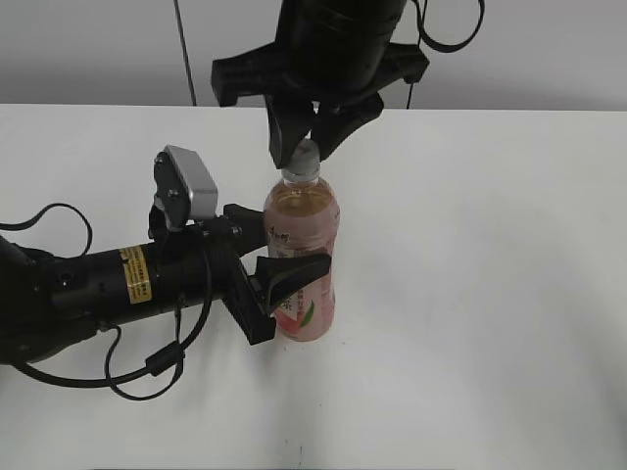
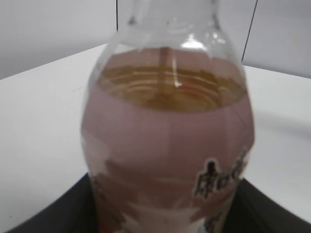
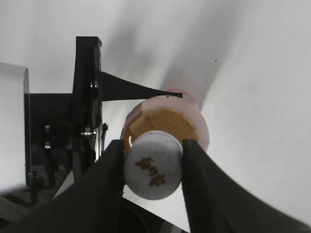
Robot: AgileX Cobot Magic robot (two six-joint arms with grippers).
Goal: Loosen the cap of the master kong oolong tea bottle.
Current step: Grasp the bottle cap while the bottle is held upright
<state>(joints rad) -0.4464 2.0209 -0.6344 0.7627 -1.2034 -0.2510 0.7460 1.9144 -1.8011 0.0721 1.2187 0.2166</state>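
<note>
The master kong oolong tea bottle (image 1: 303,250) stands upright on the white table (image 1: 490,294), its long axis vertical and the cap (image 1: 305,153) pointing straight up. The left gripper (image 1: 284,279) comes in level from the left and is clamped around the bottle's middle, over the pink label. The right gripper (image 1: 306,147) hangs from above with its two fingers (image 3: 109,179) pressed against opposite sides of the cap.
</note>
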